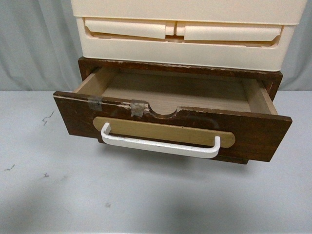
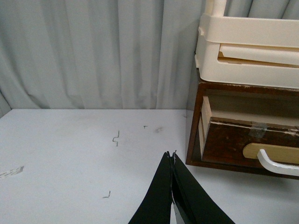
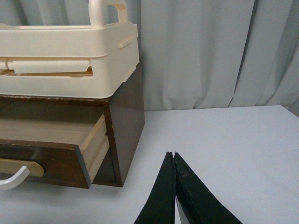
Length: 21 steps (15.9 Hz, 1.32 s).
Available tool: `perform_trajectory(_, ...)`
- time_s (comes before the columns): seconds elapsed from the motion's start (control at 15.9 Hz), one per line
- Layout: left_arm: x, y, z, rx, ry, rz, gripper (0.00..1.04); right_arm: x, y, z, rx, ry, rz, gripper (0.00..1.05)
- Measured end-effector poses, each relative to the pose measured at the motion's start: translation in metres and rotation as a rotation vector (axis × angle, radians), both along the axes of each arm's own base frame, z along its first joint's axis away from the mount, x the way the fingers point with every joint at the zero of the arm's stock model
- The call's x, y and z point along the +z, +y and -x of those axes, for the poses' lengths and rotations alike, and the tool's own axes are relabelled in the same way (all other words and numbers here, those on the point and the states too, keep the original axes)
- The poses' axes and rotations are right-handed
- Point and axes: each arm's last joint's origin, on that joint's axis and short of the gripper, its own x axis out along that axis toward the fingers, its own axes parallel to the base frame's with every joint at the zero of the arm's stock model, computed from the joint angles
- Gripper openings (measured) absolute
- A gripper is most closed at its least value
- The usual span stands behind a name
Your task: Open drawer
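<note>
Nearest in front view: grey table [image 1: 146,200], bare near surface with a few small dark scuffs at left. Just behind it the drawer [image 1: 170,127], wide dark-brown wood, pulled well out of its dark-brown cabinet [image 1: 180,68] toward the camera, front panel slightly skewed, right end lower and nearer. White bar handle [image 1: 158,144] sits on a tan oval plate [image 1: 163,130] on the drawer front. Top edge of the front has a half-round notch [image 1: 163,113] and two grey tape scraps [image 1: 139,107] to the left of it. Drawer inside shows a pale wood floor, nothing visible in it. Cream plastic drawers [image 1: 185,34] stacked on top of the cabinet. Grey curtain [image 1: 34,44] behind everything at far side.

Neither arm shows in front view.

Left wrist view: left gripper [image 2: 172,156], black fingers pressed together tip to tip, holding nothing, over the table and apart from the drawer, which is to its right with the handle end in sight.

Right wrist view: right gripper [image 3: 171,156], black fingers also closed against each other, empty, above the table, to the right of the cabinet and clear of it; drawer side seen sticking out from the cabinet
</note>
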Motion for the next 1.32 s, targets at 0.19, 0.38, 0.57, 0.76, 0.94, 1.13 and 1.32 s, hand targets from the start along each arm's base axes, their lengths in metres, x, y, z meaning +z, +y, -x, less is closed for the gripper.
perform_trajectory(0.19,0.000,0.000,0.004,0.000,-0.001,0.000,0.02,0.000,0.000,0.004,0.000,0.001,0.000,0.02)
perform_trajectory(0.38,0.000,0.000,0.006,0.000,-0.002,0.000,0.02,-0.001,0.000,0.006,0.000,0.002,0.000,0.02)
perform_trajectory(0.57,-0.001,0.000,0.017,-0.001,-0.013,-0.001,0.02,-0.002,0.000,0.017,0.001,-0.004,0.000,0.02)
perform_trajectory(0.76,-0.003,0.000,0.017,0.000,0.007,0.000,0.04,-0.003,0.000,0.017,0.003,0.008,0.001,0.03)
perform_trajectory(0.94,-0.004,0.000,0.017,0.000,0.010,0.000,0.38,-0.004,0.000,0.017,0.003,0.011,0.000,0.39)
perform_trajectory(1.13,-0.004,0.000,0.017,0.000,0.010,-0.001,0.75,-0.004,0.000,0.017,0.003,0.011,0.000,0.74)
perform_trajectory(1.32,-0.004,0.000,0.017,0.000,0.009,-0.002,0.99,-0.004,0.000,0.017,0.003,0.011,0.000,1.00)
